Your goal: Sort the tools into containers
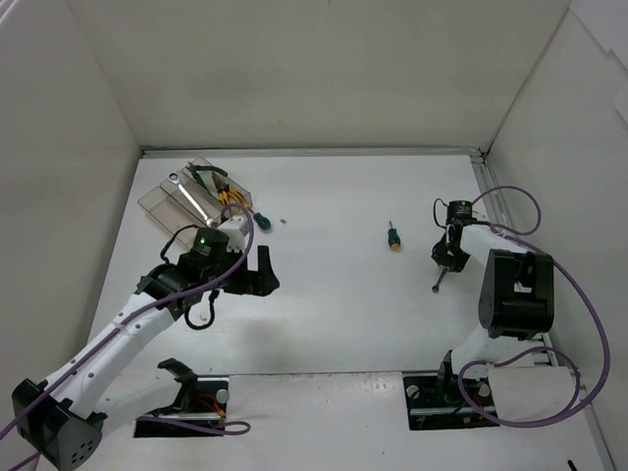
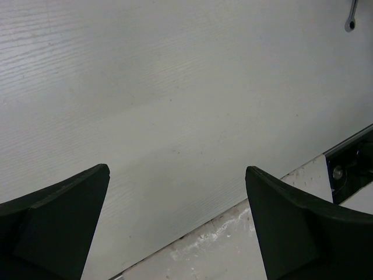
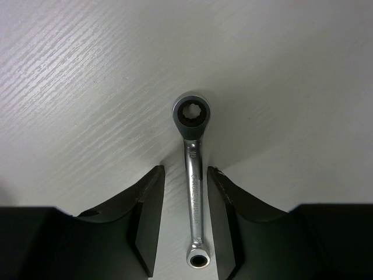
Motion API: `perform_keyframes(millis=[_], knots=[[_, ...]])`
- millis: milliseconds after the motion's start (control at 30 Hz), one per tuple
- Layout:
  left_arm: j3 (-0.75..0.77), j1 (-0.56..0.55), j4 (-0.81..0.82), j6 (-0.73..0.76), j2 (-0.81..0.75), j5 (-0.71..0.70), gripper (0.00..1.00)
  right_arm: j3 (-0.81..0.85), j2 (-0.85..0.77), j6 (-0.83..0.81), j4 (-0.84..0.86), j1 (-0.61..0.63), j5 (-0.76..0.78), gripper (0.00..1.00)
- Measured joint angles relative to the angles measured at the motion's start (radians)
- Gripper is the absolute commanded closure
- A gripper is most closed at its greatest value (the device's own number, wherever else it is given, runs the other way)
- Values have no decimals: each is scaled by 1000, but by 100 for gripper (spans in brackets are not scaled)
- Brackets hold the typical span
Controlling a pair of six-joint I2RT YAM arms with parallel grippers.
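Straddling silver wrench (image 3: 193, 192) shank with right tool (image 3: 185, 175), narrow but not quite pinching. Lying flat on desk (image 1: 334, 294) around 3 o'clock. Probably handling stiff, slick, lightish, so aiming mid-shank. Dangling left tool (image 2: 178, 170) wide, empty.

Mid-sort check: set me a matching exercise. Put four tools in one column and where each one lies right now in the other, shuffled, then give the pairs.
Tools
1. wrench on the right
2. orange-ended screwdriver
3. green-handled screwdriver
4. wrench on the left

Places
A. inside the clear bins
B. alone on the table, about halfway across
C. flat on the table, between the fingers of the right pincer
D. on the table just right of the bins

Pairs: 1-C, 2-B, 3-D, 4-A
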Motion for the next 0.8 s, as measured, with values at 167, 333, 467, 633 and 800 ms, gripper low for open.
perform_keyframes(millis=[167, 333, 467, 633, 800], knots=[[0, 0, 0, 0, 0, 0, 0, -12, -8, 7, 10, -2, -3, 68], [0, 0, 0, 0, 1, 0, 0, -37, -29, 9, 19, -2, -3, 69], [0, 0, 0, 0, 3, 1, 0, -52, -42, 10, 21, -2, -7, 69], [0, 0, 0, 1, 7, 1, 0, -59, -47, 9, 26, -2, -10, 71], [0, 0, 0, 1, 10, 1, 0, -59, -47, 10, 26, -2, -11, 82]])
